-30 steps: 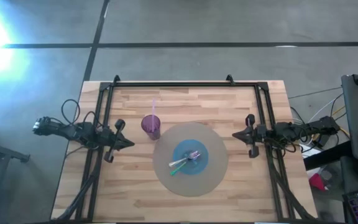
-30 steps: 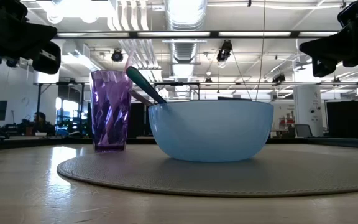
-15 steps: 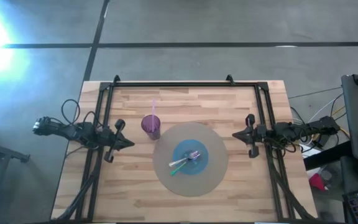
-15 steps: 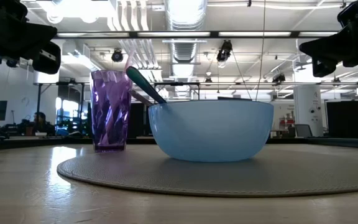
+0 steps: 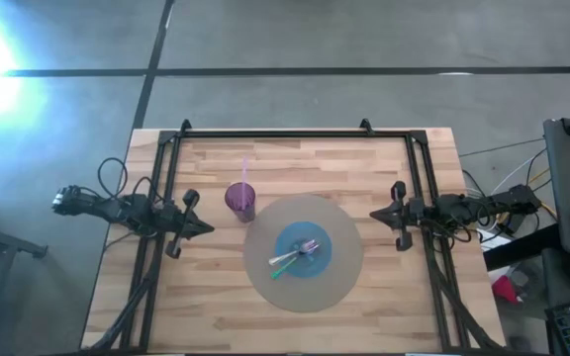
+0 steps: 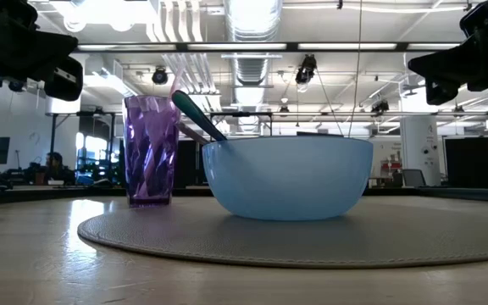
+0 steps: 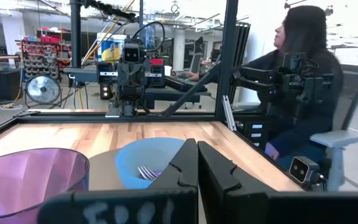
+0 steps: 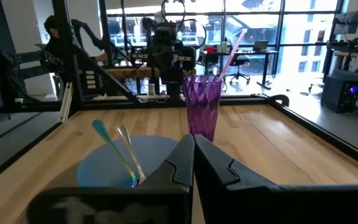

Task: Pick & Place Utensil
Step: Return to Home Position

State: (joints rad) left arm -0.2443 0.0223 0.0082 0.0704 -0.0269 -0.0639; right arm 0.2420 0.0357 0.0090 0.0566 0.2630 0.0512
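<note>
A light blue bowl [image 5: 304, 250] [image 6: 287, 176] sits on a round grey placemat [image 5: 339, 287] at the table's middle. Two utensils with green and pale handles [image 5: 287, 262], one of them a fork, lie in it, handles leaning on the rim toward the near-left [image 8: 112, 148]. A purple cup [image 5: 240, 199] [image 6: 151, 148] with a pink straw [image 8: 229, 51] stands left of the mat. My left gripper [image 5: 206, 228] [image 7: 197, 163] hovers shut at the left, above the table. My right gripper [image 5: 376, 215] [image 8: 193, 155] hovers shut at the right.
A black metal frame [image 5: 295, 133] runs along the table's far edge and down both sides. Bare wood lies on the near and far parts of the table. A person [image 7: 297, 93] sits beyond the right side of the table.
</note>
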